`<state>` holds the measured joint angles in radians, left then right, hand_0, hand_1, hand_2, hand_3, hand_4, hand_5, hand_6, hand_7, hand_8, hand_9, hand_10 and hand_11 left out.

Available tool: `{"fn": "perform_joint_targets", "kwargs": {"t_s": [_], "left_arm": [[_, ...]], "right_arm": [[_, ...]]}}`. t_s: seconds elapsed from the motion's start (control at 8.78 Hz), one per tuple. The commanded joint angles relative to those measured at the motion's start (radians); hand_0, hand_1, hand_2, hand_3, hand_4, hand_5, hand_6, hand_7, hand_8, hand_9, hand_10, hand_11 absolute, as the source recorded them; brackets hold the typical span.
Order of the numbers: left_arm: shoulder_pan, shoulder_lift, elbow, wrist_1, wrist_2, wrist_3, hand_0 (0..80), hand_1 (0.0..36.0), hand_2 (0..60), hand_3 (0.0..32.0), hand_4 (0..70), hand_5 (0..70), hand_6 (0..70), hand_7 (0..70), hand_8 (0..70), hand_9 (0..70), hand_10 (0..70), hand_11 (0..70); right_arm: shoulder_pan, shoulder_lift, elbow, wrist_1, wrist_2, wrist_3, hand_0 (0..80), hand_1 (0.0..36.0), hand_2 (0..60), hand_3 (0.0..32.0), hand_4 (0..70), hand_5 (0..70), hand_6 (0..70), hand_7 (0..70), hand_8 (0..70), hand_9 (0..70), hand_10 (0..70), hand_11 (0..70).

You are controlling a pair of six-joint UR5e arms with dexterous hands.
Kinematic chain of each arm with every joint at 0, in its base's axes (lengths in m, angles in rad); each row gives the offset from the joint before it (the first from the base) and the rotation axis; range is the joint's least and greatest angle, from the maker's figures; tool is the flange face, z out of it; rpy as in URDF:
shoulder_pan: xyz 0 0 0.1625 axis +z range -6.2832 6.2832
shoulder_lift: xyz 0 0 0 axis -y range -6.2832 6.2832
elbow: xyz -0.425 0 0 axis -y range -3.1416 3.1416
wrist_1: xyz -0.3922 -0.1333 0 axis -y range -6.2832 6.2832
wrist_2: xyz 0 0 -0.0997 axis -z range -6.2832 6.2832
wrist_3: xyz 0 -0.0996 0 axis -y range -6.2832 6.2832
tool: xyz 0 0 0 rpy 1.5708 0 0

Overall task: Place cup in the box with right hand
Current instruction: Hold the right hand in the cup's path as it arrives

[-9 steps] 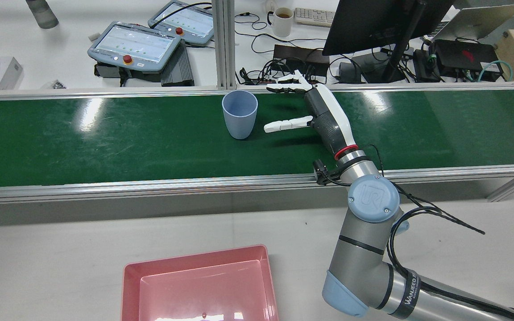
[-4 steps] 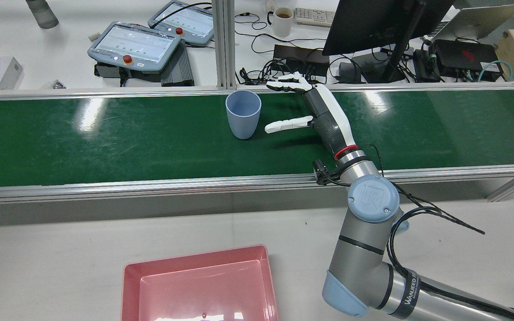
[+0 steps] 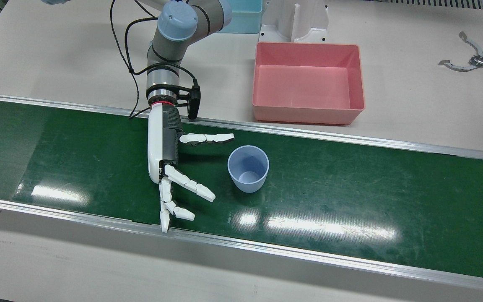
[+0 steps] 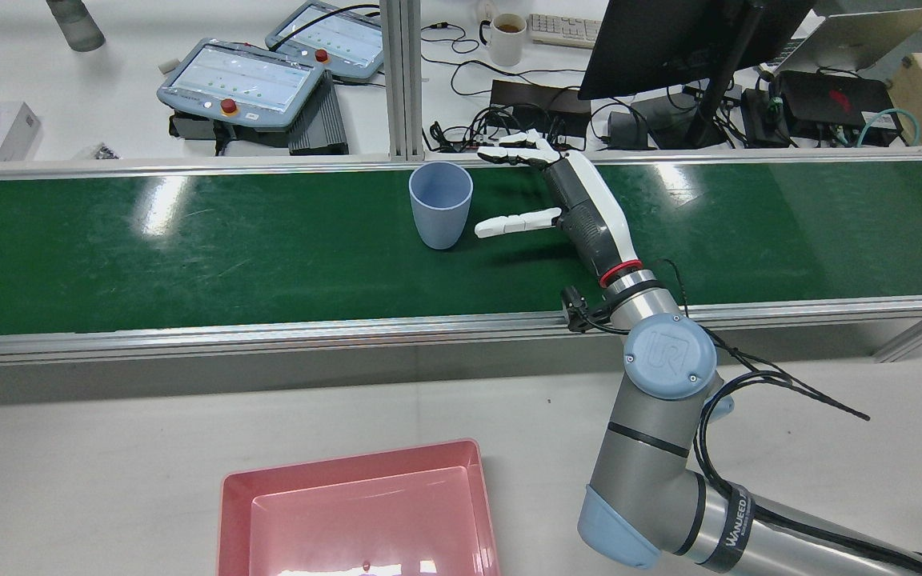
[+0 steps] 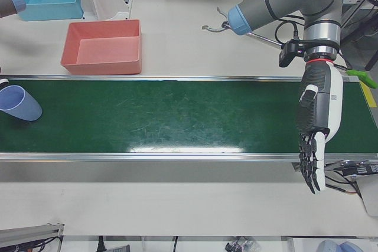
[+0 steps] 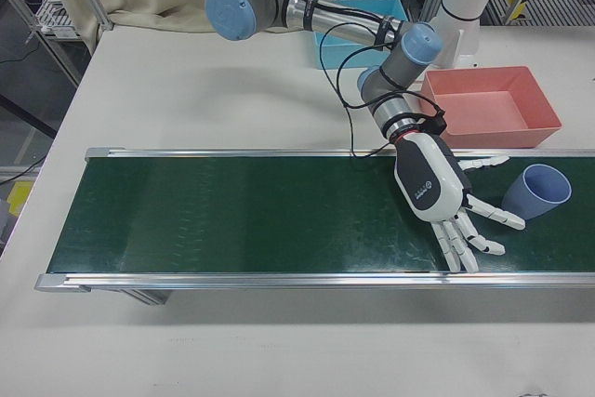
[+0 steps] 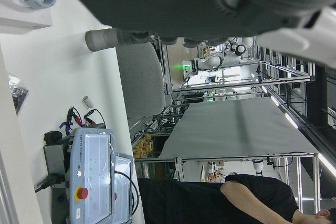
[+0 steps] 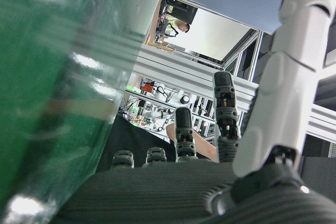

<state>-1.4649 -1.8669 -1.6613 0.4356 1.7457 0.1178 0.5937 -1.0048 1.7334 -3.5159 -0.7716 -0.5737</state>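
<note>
On arm joint cap (image 4: 670, 356): "UR".

The cup (image 3: 247, 168) is pale blue, inside and out; the belt (image 3: 350, 197) under it is dark green with white glare patches, framed by silver rails (image 3: 308, 256); the box (image 3: 307, 83) is salmon pink; the desk (image 3: 57, 54) is off-white; the right hand (image 3: 170, 167) has a white shell over a dark grey palm, with white fingers (image 3: 191, 184) and a red ring at the wrist; the arm (image 3: 174, 25) is grey metal with light blue caps; a second bin (image 3: 241, 10) at the desk's far edge is light blue.
</note>
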Motion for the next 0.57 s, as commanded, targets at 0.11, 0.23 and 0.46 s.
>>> {"fn": "perform_joint_targets", "kwargs": {"t_s": [0.11, 0.23, 0.46], "left_arm": [[0.0, 0.0, 0.0, 0.0, 0.0, -0.001, 0.0, 0.0, 0.0, 0.0, 0.0, 0.0, 0.0, 0.0, 0.0, 0.0, 0.0, 0.0], [0.0, 0.0, 0.0, 0.0, 0.0, 0.0, 0.0, 0.0, 0.0, 0.0, 0.0, 0.0, 0.0, 0.0, 0.0, 0.0, 0.0, 0.0], [0.0, 0.0, 0.0, 0.0, 0.0, 0.0, 0.0, 0.0, 0.0, 0.0, 0.0, 0.0, 0.0, 0.0, 0.0, 0.0, 0.0, 0.0]], "right_arm": [[-0.002, 0.005, 0.0, 0.0, 0.0, 0.0, 54.8, 16.4, 2.3, 6.4, 26.6, 4.8, 6.1, 36.0, 0.2, 5.8, 1.6, 4.2], [-0.002, 0.005, 0.0, 0.0, 0.0, 0.0, 54.8, 16.4, 2.3, 6.8, 26.6, 4.8, 6.1, 35.9, 0.2, 5.7, 1.7, 4.3], [-0.006, 0.005, -0.002, 0.0, 0.0, 0.0, 54.8, 16.6, 3.0, 7.4, 26.8, 4.8, 6.1, 36.6, 0.2, 5.9, 1.5, 4.0]]}}
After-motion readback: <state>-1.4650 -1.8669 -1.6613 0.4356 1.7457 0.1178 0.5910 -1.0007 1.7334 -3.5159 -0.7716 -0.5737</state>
